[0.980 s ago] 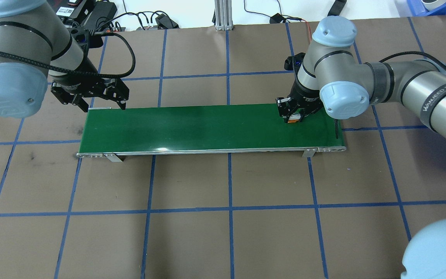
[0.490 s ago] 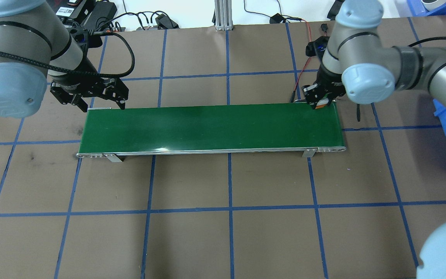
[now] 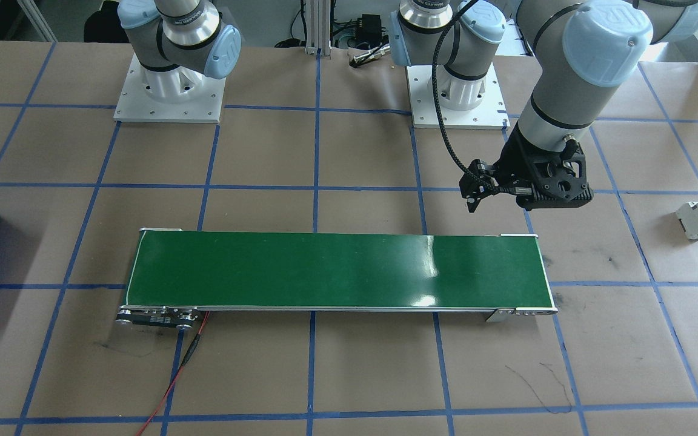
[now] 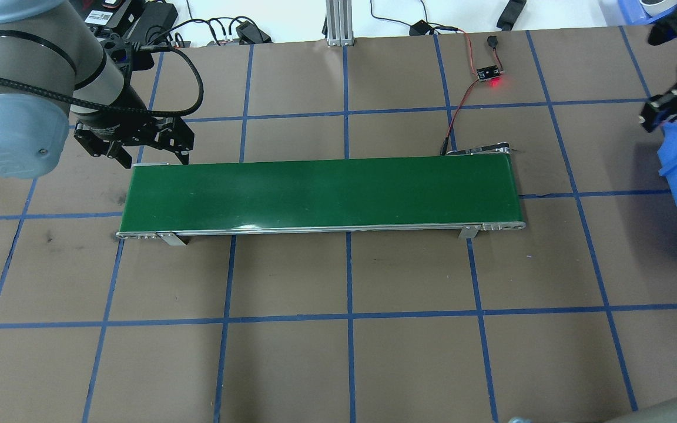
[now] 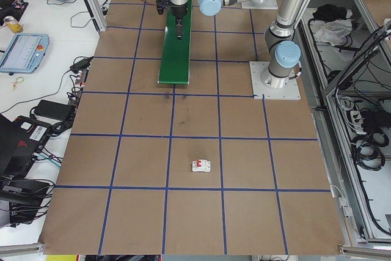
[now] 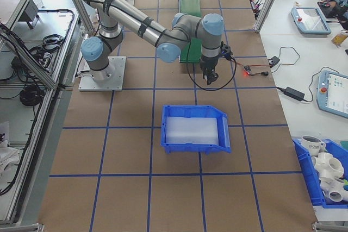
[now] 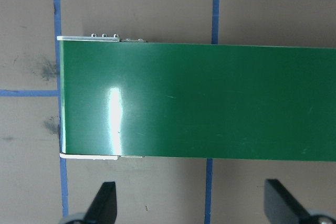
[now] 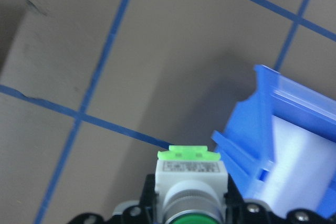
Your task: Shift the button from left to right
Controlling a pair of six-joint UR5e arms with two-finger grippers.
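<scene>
The brown-papered bench (image 4: 350, 352), gridded with blue tape, carries a long green conveyor belt (image 4: 321, 191) with nothing on it. At the bench's right end stands a blue bin (image 6: 195, 127), its pale floor showing. The left gripper (image 4: 133, 140) hangs just behind the belt's left end, jaws released and spread wide, nothing between them. The right gripper (image 4: 659, 108) is at the near edge of the blue bin, above the bench, jaws clenched on the button (image 8: 190, 182), whose green cap and light green base show in the right wrist view. A white circuit breaker (image 3: 697, 220) lies well apart, beyond the belt's left end
</scene>
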